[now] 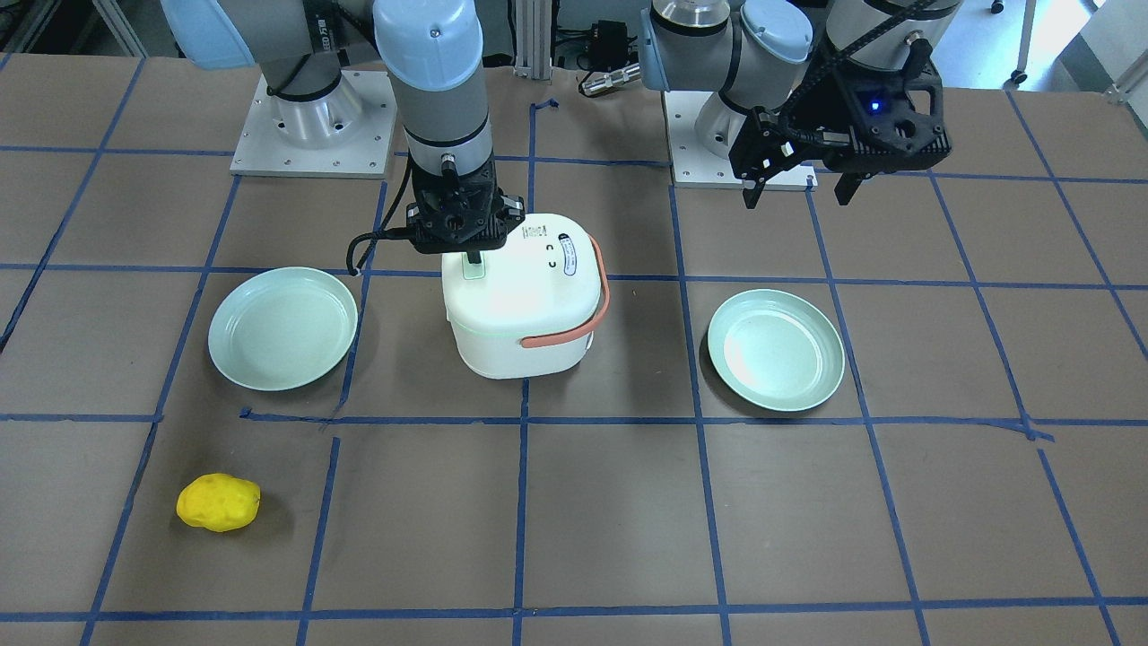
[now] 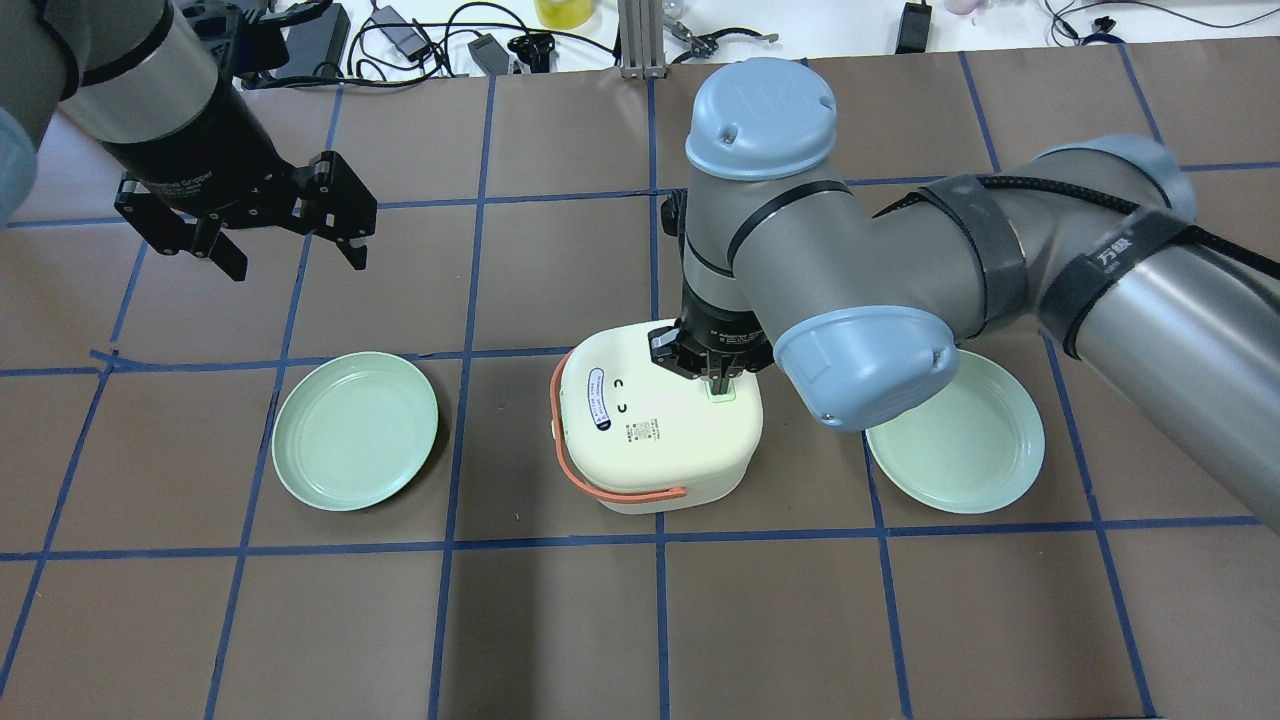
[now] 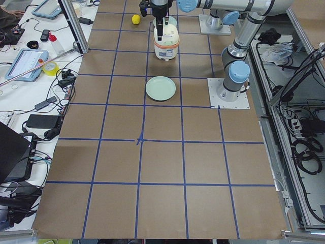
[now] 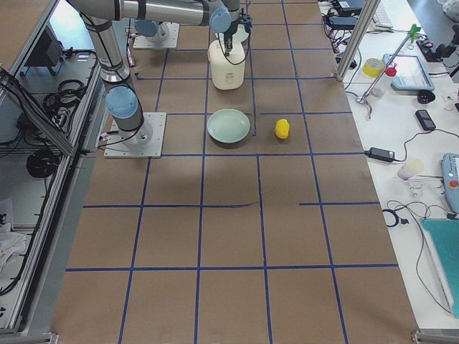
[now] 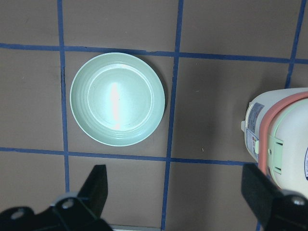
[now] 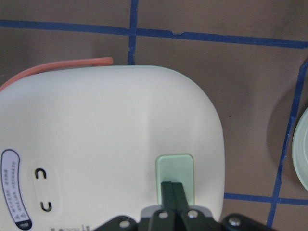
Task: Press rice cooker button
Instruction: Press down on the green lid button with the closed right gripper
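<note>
Right fingers (image 6: 172, 192) together, on upward-facing button (image 6: 174, 166)

**Brown desk, blue tape grid**

The desk (image 1: 619, 520) is covered in brown paper, marked into squares with blue tape (image 1: 518, 520). In the front view a white cooker (image 1: 525, 305) stands at centre. A green plate (image 1: 282, 341) lies to its left and a second plate (image 1: 776, 350) to its right, both apart from it. A yellow lump (image 1: 218, 502) lies at lower left.
</note>
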